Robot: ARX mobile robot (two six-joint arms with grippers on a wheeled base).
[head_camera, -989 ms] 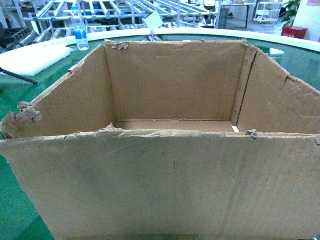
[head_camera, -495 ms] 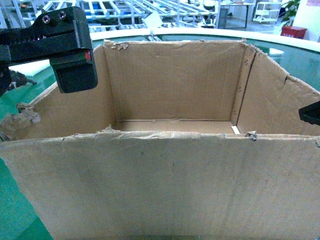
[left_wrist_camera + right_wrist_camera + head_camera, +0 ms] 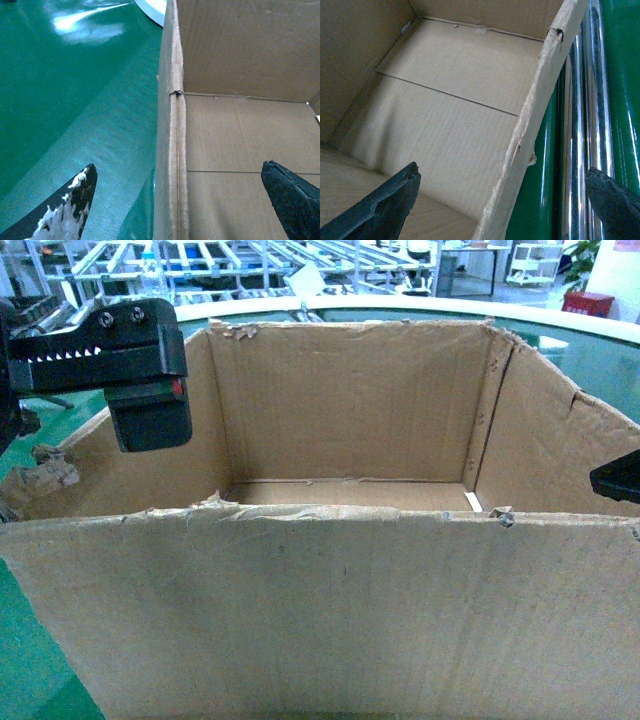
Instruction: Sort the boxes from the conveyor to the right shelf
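A large brown cardboard box [image 3: 330,610] with ragged top edges stands open on the green conveyor [image 3: 30,660] and fills most of the head view. My left gripper [image 3: 120,380] hovers over the box's left wall. In the left wrist view that gripper [image 3: 180,200] is open, with the wall [image 3: 172,150] between its spread fingertips. My right gripper [image 3: 618,478] shows only as a dark tip at the right edge. In the right wrist view it [image 3: 502,200] is open astride the box's torn right wall [image 3: 530,125].
A shiny metal rail [image 3: 580,125] runs along the belt just outside the box's right wall. Steel roller racks [image 3: 250,260] stand beyond the conveyor's pale rim [image 3: 400,308] at the back. Which of them is the right shelf I cannot tell.
Both grippers have come into the head view. The left one appeared over the box's left wall and has dropped slightly. The right one's tip appeared at the right edge. The box has not moved.
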